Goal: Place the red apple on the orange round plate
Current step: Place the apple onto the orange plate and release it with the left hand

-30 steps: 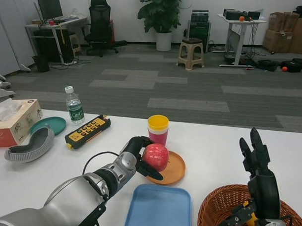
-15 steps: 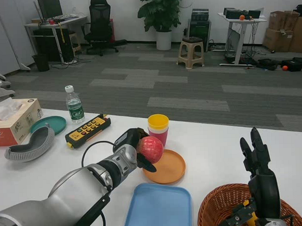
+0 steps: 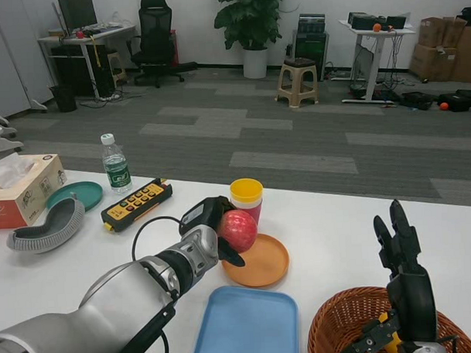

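My left hand (image 3: 210, 228) grips the red apple (image 3: 238, 230) from its left side. The apple hangs just above the left rim of the orange round plate (image 3: 262, 262), which lies on the white table (image 3: 338, 235) in the middle. Whether the apple touches the plate I cannot tell. My right hand (image 3: 401, 256) waits at the lower right over a wicker basket (image 3: 334, 332), fingers pointing up and apart, holding nothing.
Yellow and pink stacked cups (image 3: 246, 198) stand right behind the plate. A blue tray (image 3: 248, 327) lies just in front of it. A yellow remote (image 3: 137, 204), water bottle (image 3: 115, 164), teal dish (image 3: 75, 195), grey holder (image 3: 48, 227) and tissue box (image 3: 21, 190) fill the left side.
The left hand lifted the apple slightly and drew it left, from over the plate's middle to its left rim. The right hand stayed put.
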